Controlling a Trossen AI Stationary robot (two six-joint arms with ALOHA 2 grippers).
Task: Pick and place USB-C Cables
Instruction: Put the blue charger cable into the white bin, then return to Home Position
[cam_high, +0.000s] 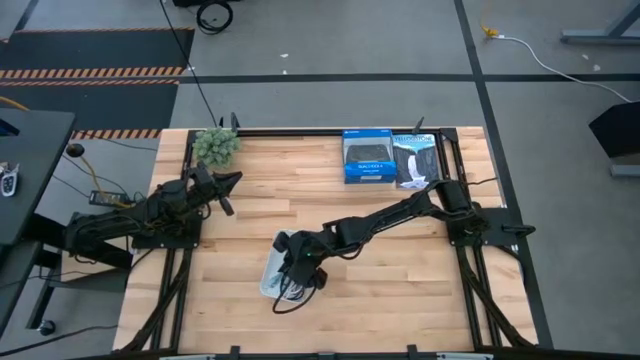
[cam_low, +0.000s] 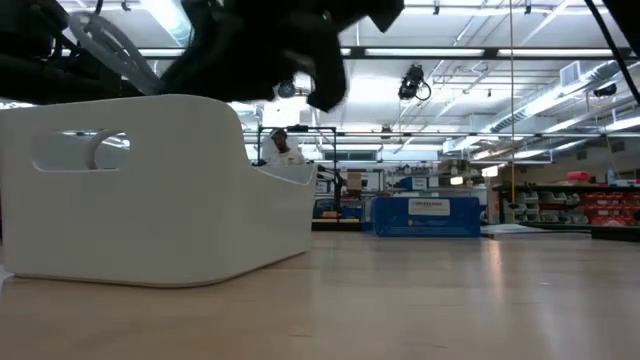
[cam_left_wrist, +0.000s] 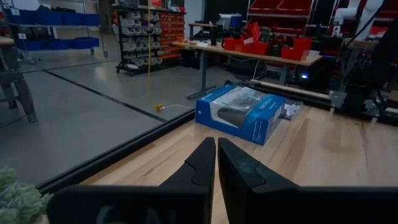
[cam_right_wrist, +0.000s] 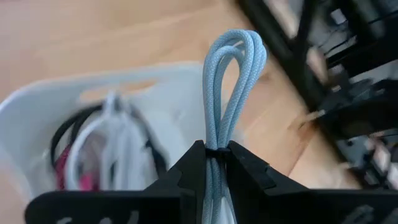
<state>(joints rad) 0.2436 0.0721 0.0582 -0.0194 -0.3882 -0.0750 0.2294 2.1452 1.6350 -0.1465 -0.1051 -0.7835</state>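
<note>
My right gripper (cam_right_wrist: 214, 163) is shut on a light-blue braided cable (cam_right_wrist: 233, 74) folded into a narrow loop. It hovers over a white basket (cam_right_wrist: 37, 118) near the table's near middle (cam_high: 272, 283). Inside the basket lie black (cam_right_wrist: 65, 127), white (cam_right_wrist: 118, 146) and dark red (cam_right_wrist: 65, 177) cables. In the low view the basket (cam_low: 150, 190) stands on the wood with the dark right gripper (cam_low: 270, 50) above it. My left gripper (cam_left_wrist: 216, 152) is shut and empty, at the table's left side beside a small plant (cam_high: 216, 146). My right gripper pinches the light-blue cable's bundled strands at a thin dark tie (cam_right_wrist: 215, 151), between the two fingertips (cam_right_wrist: 189, 163). The fingers point down at a slant toward the basket. The cable's looped end (cam_right_wrist: 239, 43) sticks out beyond the fingertips, lifted clear above the basket's opening.
Two boxed products sit at the table's far edge: a blue one (cam_high: 367, 156) and a darker one (cam_high: 415, 160); the blue box (cam_left_wrist: 239, 113) also shows in the left wrist view. A dark cord (cam_high: 284, 303) curls out at the basket's near side. Bare wood lies between the arms.
</note>
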